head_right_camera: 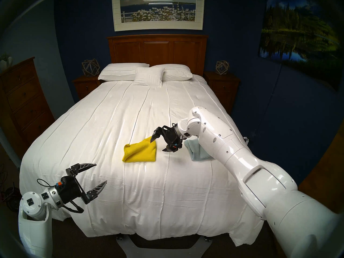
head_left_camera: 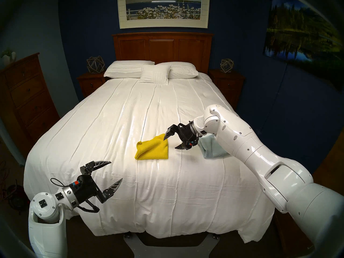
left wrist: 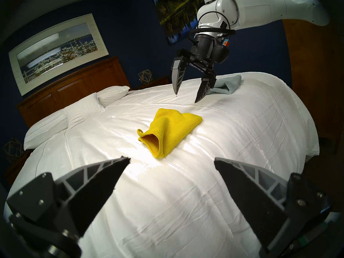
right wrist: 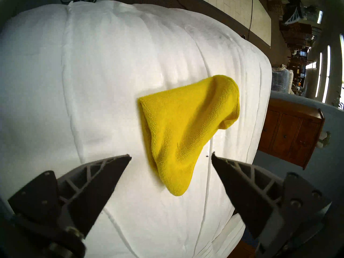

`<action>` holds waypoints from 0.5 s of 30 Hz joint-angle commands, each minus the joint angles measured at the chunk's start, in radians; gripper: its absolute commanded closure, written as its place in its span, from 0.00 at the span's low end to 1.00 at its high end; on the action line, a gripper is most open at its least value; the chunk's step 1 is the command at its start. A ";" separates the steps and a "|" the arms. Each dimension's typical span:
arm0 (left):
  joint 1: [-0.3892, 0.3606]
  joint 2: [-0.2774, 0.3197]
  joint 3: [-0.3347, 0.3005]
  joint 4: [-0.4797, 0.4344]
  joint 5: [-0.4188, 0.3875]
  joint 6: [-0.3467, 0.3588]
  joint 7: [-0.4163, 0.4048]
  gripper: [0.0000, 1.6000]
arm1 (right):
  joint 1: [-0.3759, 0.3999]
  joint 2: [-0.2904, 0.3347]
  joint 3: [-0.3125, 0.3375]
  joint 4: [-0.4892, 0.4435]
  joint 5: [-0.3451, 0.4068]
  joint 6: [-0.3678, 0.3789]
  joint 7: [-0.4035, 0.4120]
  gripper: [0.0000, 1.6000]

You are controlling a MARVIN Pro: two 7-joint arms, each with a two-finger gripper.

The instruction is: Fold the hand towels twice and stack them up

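Yellow towel (head_left_camera: 152, 148) folded, long axis crosswise on bedspread (head_left_camera: 115, 121).

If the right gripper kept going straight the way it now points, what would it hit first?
Most likely the yellow towel: the open right gripper aims down at its near corner, with only air between. Depth is unclear; it might reach the bedspread beside it.

Head pair looks down the white quilted bedspread (head_left_camera: 130, 112); both wrist cams share the crumpled bright yellow microfibre cloth (left wrist: 171, 129), right one closer.
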 commanded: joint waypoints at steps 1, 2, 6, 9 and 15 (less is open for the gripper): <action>0.002 -0.002 -0.001 -0.016 -0.007 0.001 -0.002 0.00 | 0.014 -0.069 -0.029 0.032 -0.029 0.007 -0.008 0.00; 0.002 -0.002 -0.001 -0.016 -0.007 0.001 -0.002 0.00 | 0.018 -0.079 -0.031 0.044 -0.031 0.012 -0.010 0.00; 0.001 -0.002 -0.001 -0.015 -0.006 0.000 -0.002 0.00 | 0.042 -0.127 -0.033 0.103 -0.052 0.033 -0.033 0.00; 0.001 -0.002 -0.001 -0.014 -0.006 0.000 -0.002 0.00 | 0.058 -0.161 -0.039 0.141 -0.074 0.047 -0.049 0.00; 0.001 -0.002 -0.001 -0.014 -0.006 0.000 -0.002 0.00 | 0.088 -0.214 -0.051 0.219 -0.121 0.074 -0.091 0.00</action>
